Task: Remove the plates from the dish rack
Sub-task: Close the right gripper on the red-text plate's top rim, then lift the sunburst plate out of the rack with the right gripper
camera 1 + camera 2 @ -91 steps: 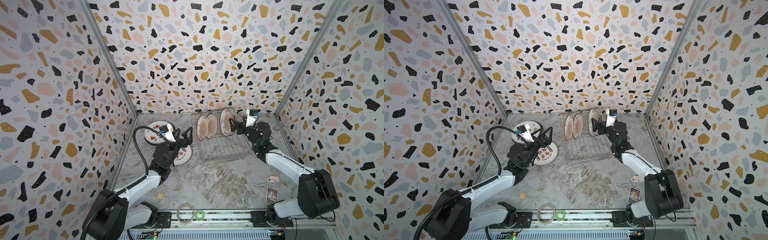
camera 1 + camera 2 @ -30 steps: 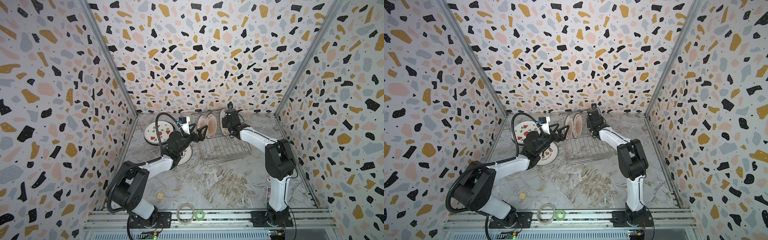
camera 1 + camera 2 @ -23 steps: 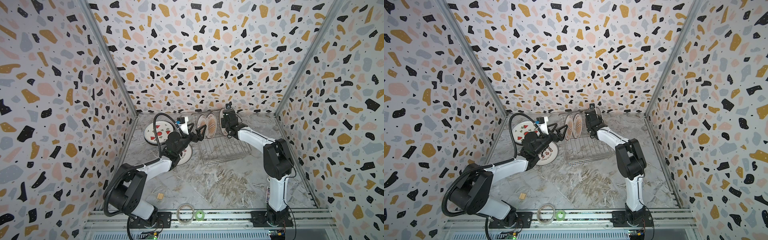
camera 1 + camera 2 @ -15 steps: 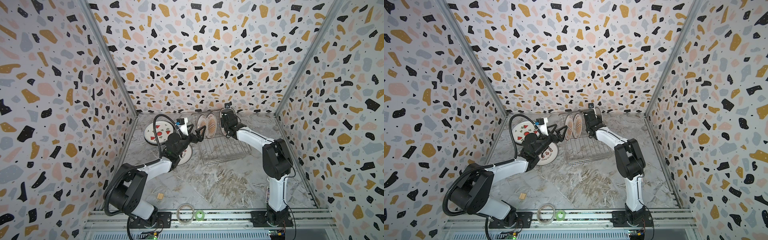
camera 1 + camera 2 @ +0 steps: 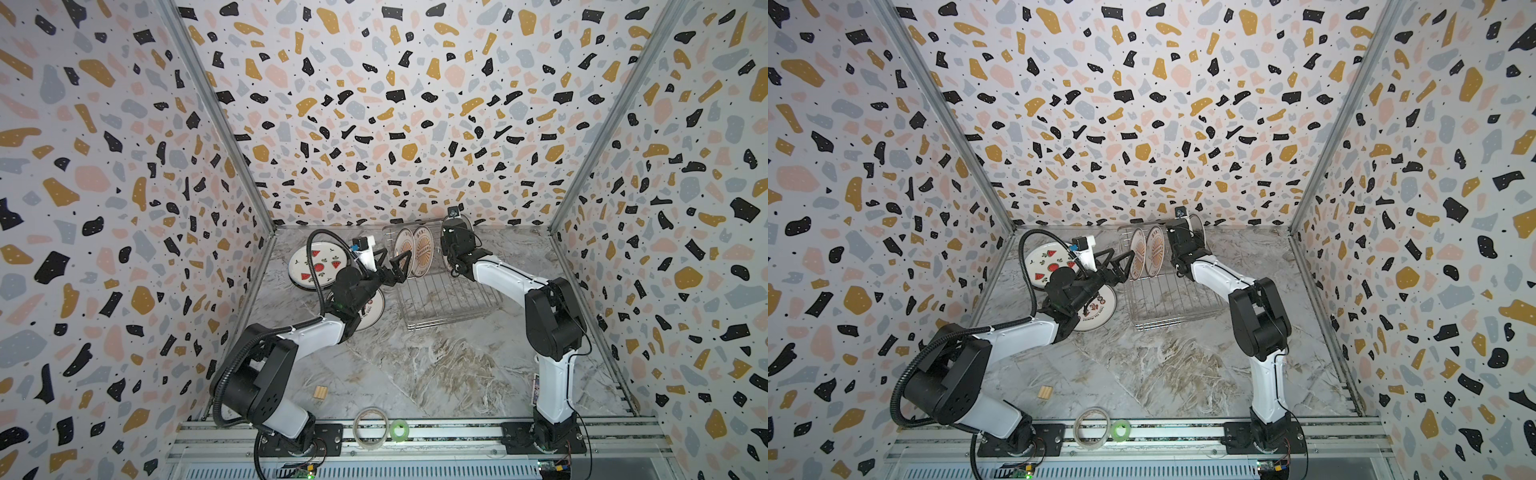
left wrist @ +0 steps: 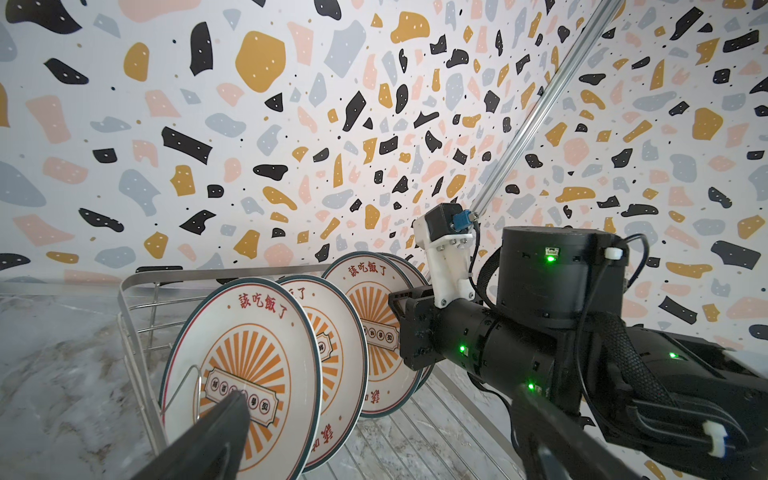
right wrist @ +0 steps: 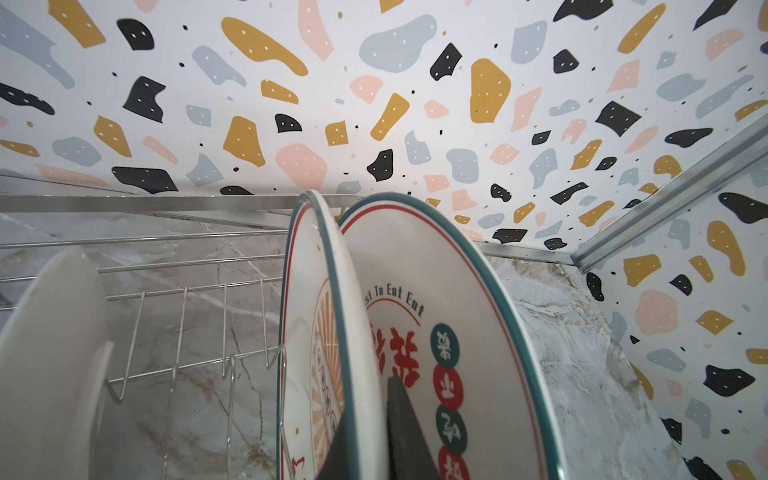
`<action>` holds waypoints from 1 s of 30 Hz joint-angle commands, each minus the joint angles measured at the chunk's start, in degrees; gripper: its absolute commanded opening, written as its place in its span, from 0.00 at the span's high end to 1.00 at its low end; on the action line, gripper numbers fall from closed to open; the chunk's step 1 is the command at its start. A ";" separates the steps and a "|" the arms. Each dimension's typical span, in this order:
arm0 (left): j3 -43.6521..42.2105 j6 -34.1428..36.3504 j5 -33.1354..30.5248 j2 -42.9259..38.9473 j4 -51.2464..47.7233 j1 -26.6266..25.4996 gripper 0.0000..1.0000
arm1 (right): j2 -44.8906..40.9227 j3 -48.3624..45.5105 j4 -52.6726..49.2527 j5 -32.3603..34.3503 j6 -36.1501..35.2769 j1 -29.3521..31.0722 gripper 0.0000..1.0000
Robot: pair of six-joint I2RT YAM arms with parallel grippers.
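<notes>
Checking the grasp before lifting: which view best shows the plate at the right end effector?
Right wrist view: close up, the right end effector pinches the third sunburst plate by its rim. Left wrist view shows its face, grip hidden. Both top views: tiny, behind the arm.

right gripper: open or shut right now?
Shut on the sunburst plate. In the right wrist view the right gripper has a finger on each side of its rim. The plate stands upright in the dish rack.

"該吃飯了": sunburst plate (image 6: 370, 299); "To Eat Eat": round-badge plate (image 7: 457, 299).
</notes>
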 commanded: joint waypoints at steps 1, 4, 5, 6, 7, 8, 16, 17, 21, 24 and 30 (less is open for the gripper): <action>-0.10 0.19 -0.23 -0.18 4.01 -0.16 0.00 | -5.20 -0.20 2.77 4.31 -1.53 0.86 0.93; -0.51 0.26 -0.44 -0.78 3.79 -0.17 0.00 | -6.65 -1.06 5.09 5.82 -3.31 1.74 0.94; -0.71 0.36 -0.58 -1.07 3.66 -0.16 0.00 | -7.20 -1.50 5.82 6.14 -3.69 1.93 0.95; -0.99 0.45 -0.88 -1.46 3.49 -0.16 0.00 | -7.70 -1.70 6.15 6.31 -4.01 2.03 0.96; -1.21 0.46 -1.24 -1.76 3.23 -0.16 0.00 | -8.12 -1.87 6.20 6.61 -4.10 2.03 0.96; -1.38 0.55 -1.45 -2.05 3.06 -0.21 0.00 | -8.48 -2.11 6.55 7.00 -4.36 2.03 0.96; -1.96 -1.88 -0.18 -1.83 4.33 -0.07 0.00 | -12.60 -5.29 12.55 9.66 -9.33 3.80 0.98; -1.45 -1.99 0.02 -1.61 3.77 -0.11 0.00 | -13.13 -5.52 13.13 10.04 -9.98 4.19 0.99; -1.62 -1.49 -1.54 -2.93 2.55 -0.07 0.00 | -15.54 -7.46 14.88 11.66 -11.35 5.27 0.99; -1.60 -1.57 -1.03 -3.46 2.16 -0.07 0.00 | -17.24 -9.38 16.40 12.86 -12.16 5.77 1.00; -2.55 -2.20 -0.32 -4.22 3.12 -0.13 0.00 | -22.12 -12.82 16.74 10.50 -9.53 5.81 1.00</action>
